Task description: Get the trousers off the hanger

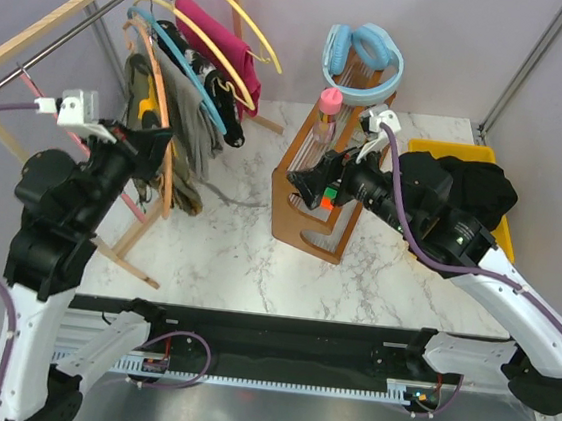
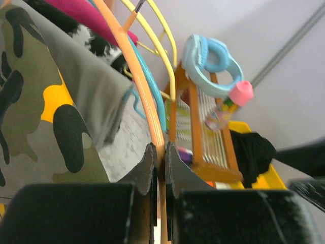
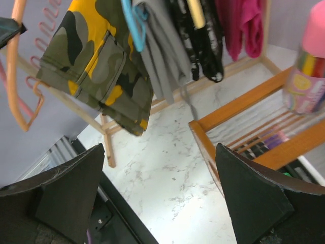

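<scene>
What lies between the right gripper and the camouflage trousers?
Only bare marble tabletop separates the right gripper from the camouflage trousers, shown in the right wrist view.

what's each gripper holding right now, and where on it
The left gripper is shut on the orange hanger, gripping its curved side arm just beside the camouflage trousers. The right gripper is open and holds nothing.

White-and-black arm links (image 1: 32, 330), purple cables (image 1: 5, 108), black end effector fingers (image 2: 144, 170).

Left pincer (image 2: 160, 152) pinched closed, right pincer (image 3: 160, 152) spread wide.
</scene>
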